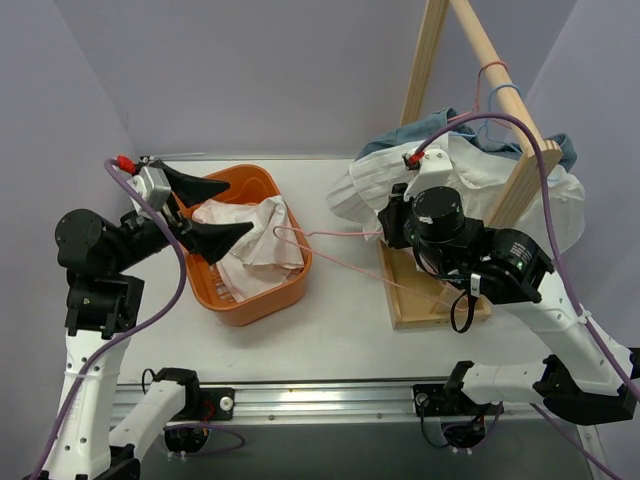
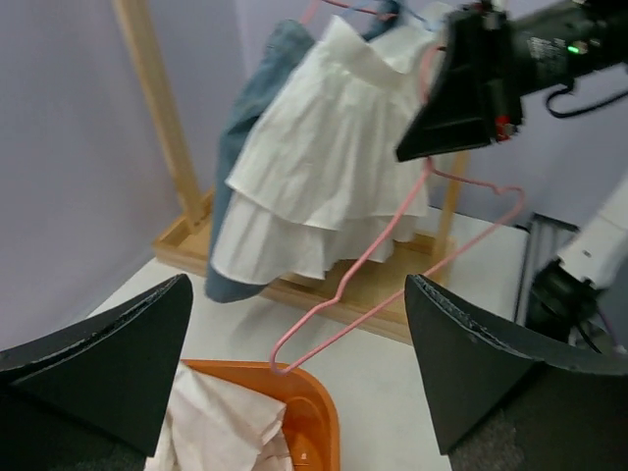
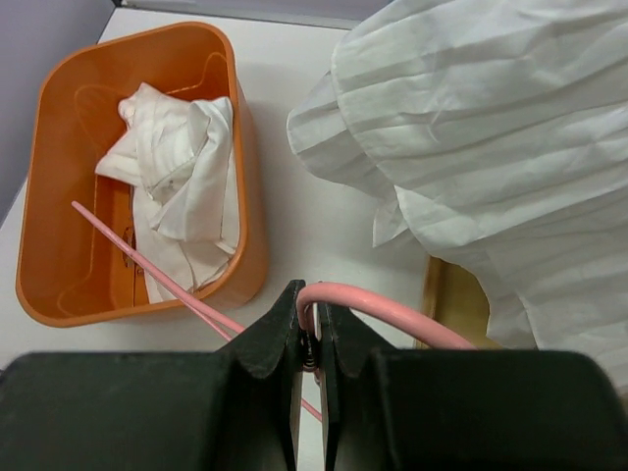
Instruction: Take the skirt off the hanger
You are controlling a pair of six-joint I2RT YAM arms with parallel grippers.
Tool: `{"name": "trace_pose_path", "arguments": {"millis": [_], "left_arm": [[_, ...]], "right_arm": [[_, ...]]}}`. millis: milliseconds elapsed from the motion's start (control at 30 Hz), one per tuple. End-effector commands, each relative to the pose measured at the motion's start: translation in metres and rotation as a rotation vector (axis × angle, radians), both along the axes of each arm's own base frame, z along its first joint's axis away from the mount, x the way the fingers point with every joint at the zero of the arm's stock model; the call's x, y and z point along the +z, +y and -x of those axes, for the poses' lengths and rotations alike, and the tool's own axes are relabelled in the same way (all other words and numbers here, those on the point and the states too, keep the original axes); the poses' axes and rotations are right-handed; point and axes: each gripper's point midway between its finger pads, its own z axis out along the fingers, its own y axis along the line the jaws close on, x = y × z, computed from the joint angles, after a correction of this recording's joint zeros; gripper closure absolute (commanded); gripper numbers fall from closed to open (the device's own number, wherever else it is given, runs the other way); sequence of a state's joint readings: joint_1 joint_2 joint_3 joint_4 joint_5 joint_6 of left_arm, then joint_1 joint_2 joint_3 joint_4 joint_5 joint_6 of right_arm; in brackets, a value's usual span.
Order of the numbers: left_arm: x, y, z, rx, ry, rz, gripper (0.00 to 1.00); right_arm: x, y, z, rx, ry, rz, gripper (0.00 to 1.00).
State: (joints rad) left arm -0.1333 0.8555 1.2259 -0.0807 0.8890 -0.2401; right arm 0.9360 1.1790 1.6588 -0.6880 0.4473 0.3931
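Left jaws gape over the skirt in the basket; right jaws, clenched on the hanger, should lift it clear

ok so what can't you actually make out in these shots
- Top view: where the pink hanger is clamped is hidden under the right arm.
- Left wrist view: most of the orange bin is cut off by the bottom edge.
- Right wrist view: the wooden rack is largely covered by the white garment.

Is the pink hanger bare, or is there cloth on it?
Bare. The hanger shows uncovered wire and is held by the right gripper, jaws shut. A white garment lies crumpled in the orange bin.
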Motion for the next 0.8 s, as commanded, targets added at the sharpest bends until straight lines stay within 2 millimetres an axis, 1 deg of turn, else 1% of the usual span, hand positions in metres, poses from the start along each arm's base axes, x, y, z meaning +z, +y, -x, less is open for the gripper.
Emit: {"name": "trace_pose_path", "arguments": {"millis": [0, 67, 100, 133, 167, 233, 267, 300, 333, 367, 400, 433, 467, 500, 533, 567, 667, 767], "left_arm": [[-0.006, -0.026, 0.037, -0.288, -0.066, -0.066, 0.02], [-0.011, -0.033, 0.049, -0.383, -0.061, -0.096, 0.0], [-0.019, -0.037, 0.051, -0.424, -0.009, -0.104, 0.0], [-0.021, -0.042, 0.058, -0.469, -0.002, -0.11, 0.0], [-0.023, -0.044, 0.062, -0.501, -0.012, -0.124, 0.0], [-0.033, -0.05, 0.069, -0.543, 0.037, -0.139, 0.0], [-0.033, -0.052, 0.069, -0.542, -0.002, -0.158, 0.0], [-0.043, -0.053, 0.069, -0.541, 0.057, -0.171, 0.0], [-0.047, -0.054, 0.071, -0.547, 0.075, -0.182, 0.0], [-0.046, -0.058, 0.075, -0.566, 0.01, -0.21, 0.0], [-0.06, -0.061, 0.073, -0.554, 0.087, -0.237, 0.0], [-0.065, -0.063, 0.074, -0.549, 0.102, -0.258, 0.0], [-0.074, -0.068, 0.079, -0.571, 0.122, -0.291, 0.0], [-0.08, -0.07, 0.075, -0.547, 0.133, -0.316, 0.0], [-0.084, -0.072, 0.076, -0.548, 0.142, -0.329, 0.06], [-0.09, -0.076, 0.082, -0.569, 0.155, -0.343, 0.06], [-0.095, -0.078, 0.088, -0.574, 0.161, -0.357, 0.07], [-0.1, -0.076, 0.09, -0.56, 0.171, -0.372, 0.07]], "right_arm": [[0.005, -0.004, 0.018, 0.068, 0.034, -0.021, 1.0], [0.004, -0.002, 0.025, 0.104, 0.053, -0.027, 1.0], [0.005, -0.002, 0.027, 0.113, 0.057, -0.033, 1.0], [0.006, -0.002, 0.03, 0.123, 0.06, -0.043, 1.0], [0.005, 0.001, 0.034, 0.15, 0.073, -0.049, 1.0], [0.006, 0.003, 0.038, 0.169, 0.085, -0.056, 1.0], [0.004, 0.002, 0.04, 0.176, 0.095, -0.051, 1.0], [0.004, 0.005, 0.043, 0.195, 0.104, -0.056, 1.0], [0.005, 0.005, 0.045, 0.204, 0.103, -0.063, 1.0], [0.007, 0.005, 0.047, 0.212, 0.102, -0.072, 1.0], [0.011, 0.005, 0.049, 0.219, 0.097, -0.084, 1.0], [0.017, 0.004, 0.05, 0.224, 0.088, -0.1, 1.0], [0.02, 0.004, 0.051, 0.227, 0.085, -0.11, 1.0], [0.028, 0.005, 0.054, 0.238, 0.073, -0.13, 1.0], [0.031, 0.005, 0.055, 0.244, 0.07, -0.137, 1.0], [0.033, 0.006, 0.055, 0.249, 0.066, -0.141, 1.0], [0.037, 0.008, 0.057, 0.267, 0.066, -0.147, 1.0], [0.041, 0.013, 0.06, 0.298, 0.065, -0.169, 1.0]]}}
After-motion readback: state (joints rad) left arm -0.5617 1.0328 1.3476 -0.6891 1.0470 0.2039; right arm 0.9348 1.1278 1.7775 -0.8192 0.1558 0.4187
